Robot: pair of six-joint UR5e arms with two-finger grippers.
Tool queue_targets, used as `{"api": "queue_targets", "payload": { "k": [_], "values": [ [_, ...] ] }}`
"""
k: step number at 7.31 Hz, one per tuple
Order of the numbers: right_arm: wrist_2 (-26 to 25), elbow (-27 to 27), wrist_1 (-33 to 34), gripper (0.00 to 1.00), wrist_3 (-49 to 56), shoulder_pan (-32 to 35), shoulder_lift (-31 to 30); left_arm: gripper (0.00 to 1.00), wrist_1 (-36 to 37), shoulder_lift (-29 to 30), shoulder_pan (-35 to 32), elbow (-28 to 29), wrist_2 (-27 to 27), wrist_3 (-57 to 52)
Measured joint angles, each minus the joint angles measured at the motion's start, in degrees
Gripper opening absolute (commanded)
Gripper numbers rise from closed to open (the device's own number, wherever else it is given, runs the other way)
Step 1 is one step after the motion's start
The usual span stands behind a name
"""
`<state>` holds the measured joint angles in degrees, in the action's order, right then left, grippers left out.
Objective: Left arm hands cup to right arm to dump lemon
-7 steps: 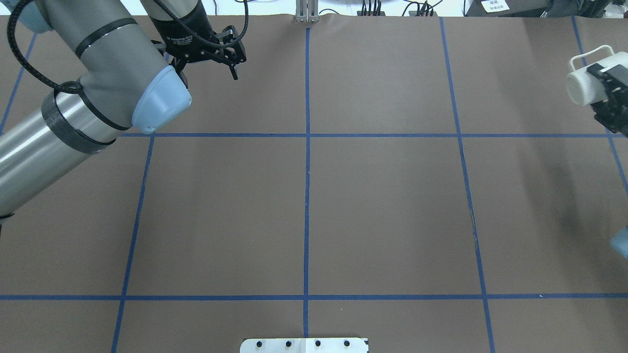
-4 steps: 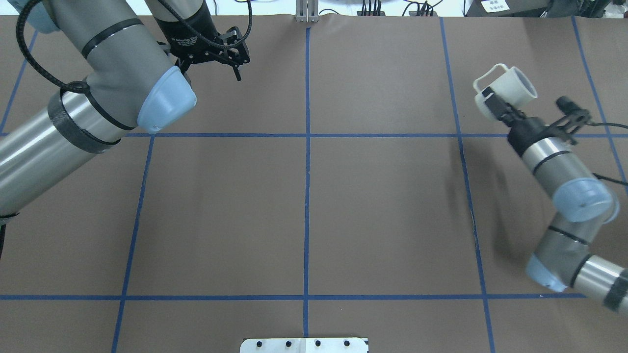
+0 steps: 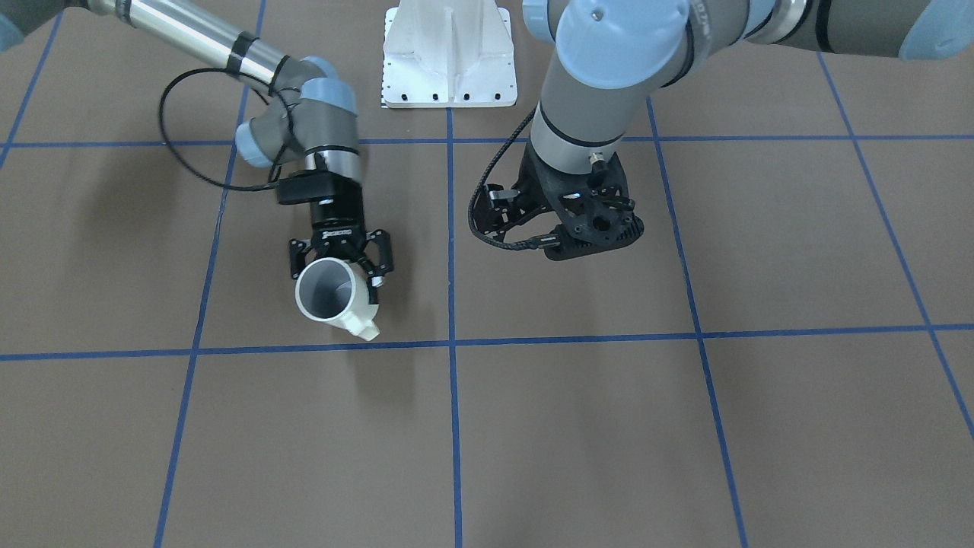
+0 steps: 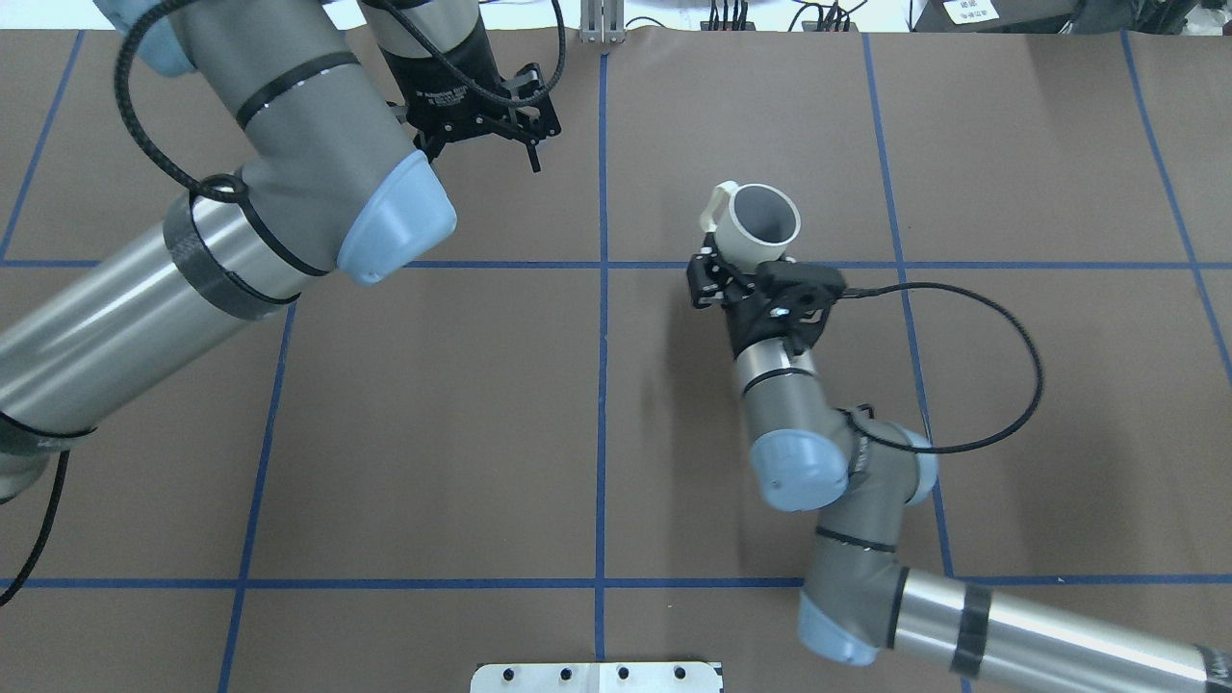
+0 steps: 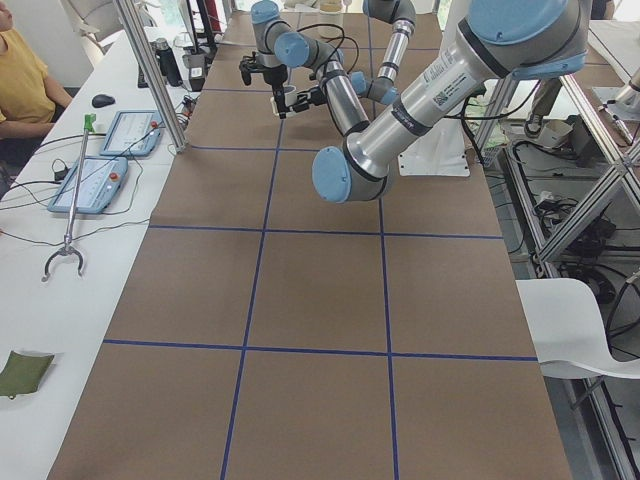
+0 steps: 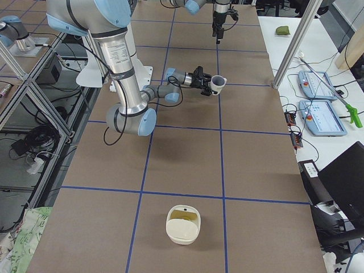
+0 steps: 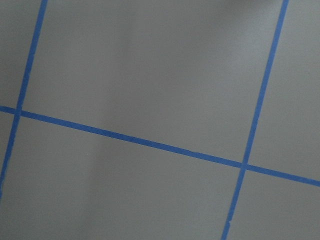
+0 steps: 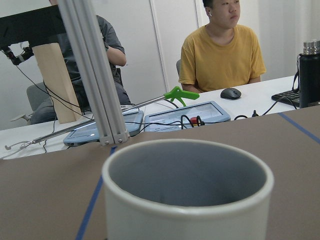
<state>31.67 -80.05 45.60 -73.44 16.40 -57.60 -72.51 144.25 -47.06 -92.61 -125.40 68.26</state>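
The right gripper (image 4: 739, 274) is shut on the off-white cup (image 4: 760, 219) and holds it above the table just right of the centre line. The cup's mouth faces up and its handle points away from the gripper. It also shows in the front view (image 3: 329, 295), the right side view (image 6: 217, 85) and the right wrist view (image 8: 187, 200). Its grey inside looks empty, and no lemon shows in any view. The left gripper (image 4: 481, 144) hangs open and empty over the far left-centre of the table, its black perforated bracket (image 3: 586, 222) above it. The left wrist view shows only bare table.
Blue tape lines (image 4: 603, 385) grid the brown table. The white robot base plate (image 3: 449, 53) is at the near edge. A white container with a yellowish inside (image 6: 183, 226) sits near the table's right end. Operators, tablets and an aluminium post (image 8: 95, 75) stand beyond the far edge.
The right arm swung the cup from the far right edge to near the table's centre and turned its mouth upward. The left arm shifted a little to the right.
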Motion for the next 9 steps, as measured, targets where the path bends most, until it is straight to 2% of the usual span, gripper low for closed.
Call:
{"api": "queue_targets", "payload": {
  "k": [1, 2, 3, 4, 6, 9],
  "values": [
    [-3.43, 0.07, 6.86, 0.31, 0.04, -2.39, 3.66, 0.99, -1.94, -0.16, 1.43, -0.46, 0.27, 3.11],
    [-5.59, 0.2, 10.85, 0.32, 0.05, -4.01, 5.63, 0.98, -2.98, 0.19, 3.23, -0.64, 0.95, 5.99],
    [-7.13, 0.41, 12.7, 0.32, 0.05, -5.2, 6.39, 0.92, -3.32, 0.85, 4.64, -0.61, 1.82, 7.39],
    [-8.3, 0.55, 13.39, 0.33, 0.08, -5.96, 6.72, 0.84, -3.38, 1.18, 5.81, -0.43, 2.35, 8.02],
    [-10.09, 0.59, 13.69, 0.34, 0.43, -6.7, 7.15, 0.74, -3.29, 0.98, 7.66, -0.1, 3.0, 8.27],
    [-11.22, 0.45, 13.71, 0.34, 0.94, -7.27, 7.22, 0.67, -3.25, 0.59, 8.77, 0.25, 3.12, 8.2]
  ]
}}
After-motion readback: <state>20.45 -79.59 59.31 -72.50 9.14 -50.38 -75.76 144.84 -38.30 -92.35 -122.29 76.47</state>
